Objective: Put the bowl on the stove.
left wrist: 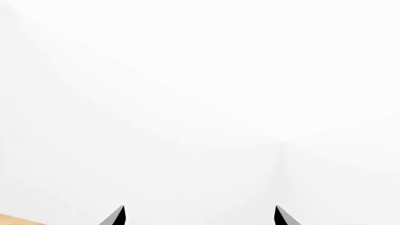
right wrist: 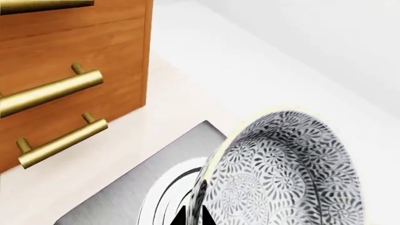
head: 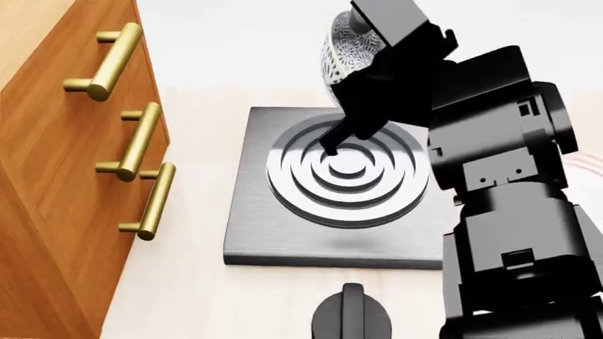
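The bowl (right wrist: 287,173), white with a dense blue-grey floral pattern, hangs tilted on its side above the stove (head: 259,233). My right gripper (right wrist: 192,216) is shut on the bowl's rim, one finger on each side of the wall. In the head view the bowl (head: 341,49) shows only partly behind the black right arm, over the far edge of the burner rings (head: 349,173). The left gripper (left wrist: 198,216) is open and faces a blank white wall; it holds nothing and does not show in the head view.
A wooden cabinet (head: 56,183) with brass bar handles (head: 141,141) stands close on the stove's left. A black round knob (head: 351,318) sits on the pale counter in front of the stove. A red-ringed plate edge (head: 589,164) peeks out at the right.
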